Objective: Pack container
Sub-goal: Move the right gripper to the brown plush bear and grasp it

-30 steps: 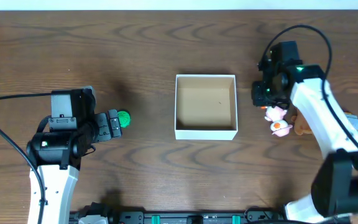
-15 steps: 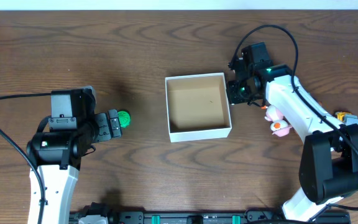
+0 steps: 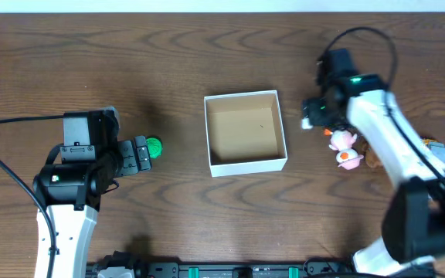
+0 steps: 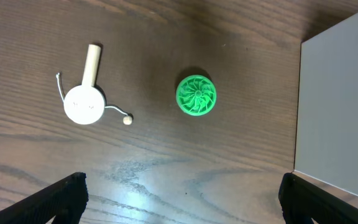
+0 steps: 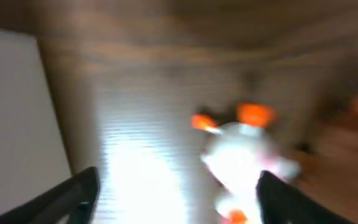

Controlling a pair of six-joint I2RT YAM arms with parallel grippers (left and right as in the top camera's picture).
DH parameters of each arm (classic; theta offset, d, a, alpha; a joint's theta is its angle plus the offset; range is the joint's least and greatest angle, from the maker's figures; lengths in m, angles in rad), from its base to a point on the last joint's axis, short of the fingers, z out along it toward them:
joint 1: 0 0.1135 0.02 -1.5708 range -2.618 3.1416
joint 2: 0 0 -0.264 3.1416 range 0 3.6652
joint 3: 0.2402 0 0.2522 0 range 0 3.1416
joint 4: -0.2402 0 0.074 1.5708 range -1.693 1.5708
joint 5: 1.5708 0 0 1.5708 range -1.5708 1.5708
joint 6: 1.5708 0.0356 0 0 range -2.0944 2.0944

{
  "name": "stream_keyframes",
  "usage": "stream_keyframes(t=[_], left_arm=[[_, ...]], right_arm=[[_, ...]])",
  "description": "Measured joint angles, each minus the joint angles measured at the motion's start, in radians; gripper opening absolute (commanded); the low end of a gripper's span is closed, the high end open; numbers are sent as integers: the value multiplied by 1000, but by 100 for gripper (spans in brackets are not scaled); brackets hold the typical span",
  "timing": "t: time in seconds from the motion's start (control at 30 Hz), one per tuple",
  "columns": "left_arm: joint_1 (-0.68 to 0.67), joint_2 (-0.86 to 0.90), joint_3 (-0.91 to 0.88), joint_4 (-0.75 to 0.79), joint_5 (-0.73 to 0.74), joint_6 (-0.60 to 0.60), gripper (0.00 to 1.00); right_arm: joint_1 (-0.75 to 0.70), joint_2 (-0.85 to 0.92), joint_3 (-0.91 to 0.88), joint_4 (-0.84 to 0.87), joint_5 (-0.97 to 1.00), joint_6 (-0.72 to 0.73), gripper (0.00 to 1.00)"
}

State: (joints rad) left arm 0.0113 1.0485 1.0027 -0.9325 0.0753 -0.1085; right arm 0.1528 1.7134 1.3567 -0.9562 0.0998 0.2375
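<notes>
Container (image 3: pixel 249 164) empty, both jaws spread. Right view's blurry, probably over the white toy (image 5: pixel 241 155), so center on it before closing.

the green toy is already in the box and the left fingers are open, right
No. The green toy lies on the table left of the container, not in it; the overhead view shows this. The left fingers are open.
</notes>
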Motion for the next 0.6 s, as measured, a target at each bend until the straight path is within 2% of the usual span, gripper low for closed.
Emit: stream_keyframes(t=[0.17, 0.27, 0.37, 0.6], left_arm=[[0, 0, 0, 0, 0, 0, 98], [0, 0, 0, 0, 0, 0, 98], [0, 0, 0, 0, 0, 0, 98], [0, 0, 0, 0, 0, 0, 98]], right_arm=[[-137, -194, 54, -75, 42, 1, 99], [-223, -249, 64, -132, 51, -12, 99], [-294, -244, 50, -148, 54, -24, 99], [-402, -127, -63, -35, 11, -105, 99]])
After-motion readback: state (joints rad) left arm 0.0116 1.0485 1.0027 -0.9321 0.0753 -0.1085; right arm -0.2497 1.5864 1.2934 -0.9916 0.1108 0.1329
